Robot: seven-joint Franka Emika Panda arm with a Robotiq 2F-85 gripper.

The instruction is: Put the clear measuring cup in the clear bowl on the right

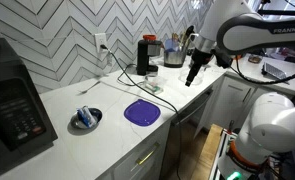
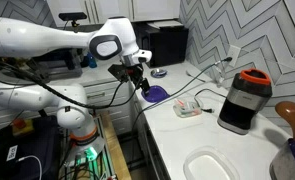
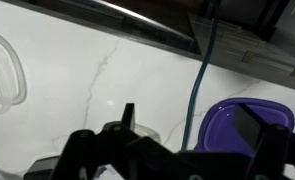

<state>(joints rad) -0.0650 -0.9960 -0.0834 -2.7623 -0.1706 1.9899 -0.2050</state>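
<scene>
The clear measuring cup (image 1: 150, 88) sits on the white counter just beyond the purple plate (image 1: 141, 112); it also shows in an exterior view (image 2: 189, 107). The clear bowl (image 2: 212, 165) lies near the counter's end by the steel pot; in an exterior view the arm partly hides it. My gripper (image 1: 192, 76) (image 2: 139, 86) hangs open and empty above the counter's front edge beside the purple plate (image 2: 157, 94). In the wrist view my fingers (image 3: 189, 116) are spread, with the purple plate (image 3: 227, 125) behind the right one. A clear rim (image 3: 2, 75) shows at the left; I cannot tell which vessel it is.
A bluish-grey bowl (image 1: 85, 119) and a black appliance (image 1: 12, 105) stand at one end. A black coffee machine (image 1: 146, 55) (image 2: 242, 100) and a steel pot (image 1: 174, 57) stand at the other. A cable (image 3: 200, 80) runs across the counter from the wall socket (image 1: 100, 44).
</scene>
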